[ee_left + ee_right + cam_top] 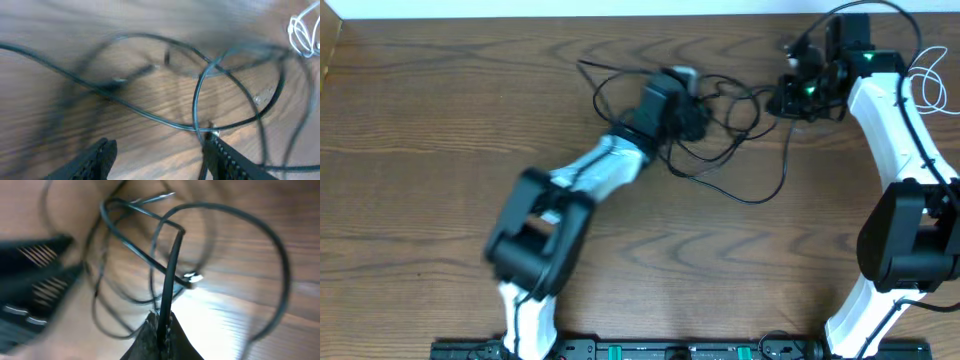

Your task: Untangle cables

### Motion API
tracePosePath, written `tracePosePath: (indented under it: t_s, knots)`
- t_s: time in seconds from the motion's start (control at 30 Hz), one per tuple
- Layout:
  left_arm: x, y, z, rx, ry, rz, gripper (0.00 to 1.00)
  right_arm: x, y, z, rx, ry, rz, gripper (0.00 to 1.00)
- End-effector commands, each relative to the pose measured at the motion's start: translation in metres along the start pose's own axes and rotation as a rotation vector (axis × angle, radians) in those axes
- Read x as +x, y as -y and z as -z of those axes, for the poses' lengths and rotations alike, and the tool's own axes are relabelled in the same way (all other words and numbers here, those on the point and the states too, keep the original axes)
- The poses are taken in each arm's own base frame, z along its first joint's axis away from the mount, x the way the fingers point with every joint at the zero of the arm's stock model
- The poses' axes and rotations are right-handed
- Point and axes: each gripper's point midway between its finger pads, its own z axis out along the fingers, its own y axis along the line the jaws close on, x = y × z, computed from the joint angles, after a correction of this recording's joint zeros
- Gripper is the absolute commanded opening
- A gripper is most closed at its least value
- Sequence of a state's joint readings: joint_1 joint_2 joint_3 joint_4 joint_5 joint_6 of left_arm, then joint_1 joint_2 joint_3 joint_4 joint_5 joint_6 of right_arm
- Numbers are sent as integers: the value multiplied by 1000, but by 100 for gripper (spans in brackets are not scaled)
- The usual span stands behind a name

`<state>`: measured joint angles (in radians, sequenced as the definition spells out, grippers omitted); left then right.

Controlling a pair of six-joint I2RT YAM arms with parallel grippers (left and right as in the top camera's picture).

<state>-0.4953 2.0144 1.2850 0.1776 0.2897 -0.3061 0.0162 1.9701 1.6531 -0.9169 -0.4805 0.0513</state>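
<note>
**Black tangle anchored for sorting**

Over the desk point(420, 150) at upper centre, the left pincer point(160, 147) hovers above the black cable point(150, 116). Its jaws are roughly half apart and one finger point(225, 156) touches a strand, gripping nothing. At upper right, the right pincer point(161, 325) is clamped on a strand, probably to anchor it. The white cable point(927, 82) lies apart at the far right.

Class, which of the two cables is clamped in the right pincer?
The black cable, pinched in the shut right pincer. The white cable lies apart as a small coil on the far side of that arm.
</note>
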Motion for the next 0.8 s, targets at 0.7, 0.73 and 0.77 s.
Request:
tracePosePath:
  t_s: [0.7,0.73,0.77]
  knots:
    - [2,-4,80,15,-179,167,61,40,-2,-35,-211,-57,-77,1]
    - [12,-2,69,-7,-194,215,61,39,0,-35,-206,-55,-81,1]
    - [15,2,64,-4,-199,228,61,39,1,-35,-197,-56,-87,1]
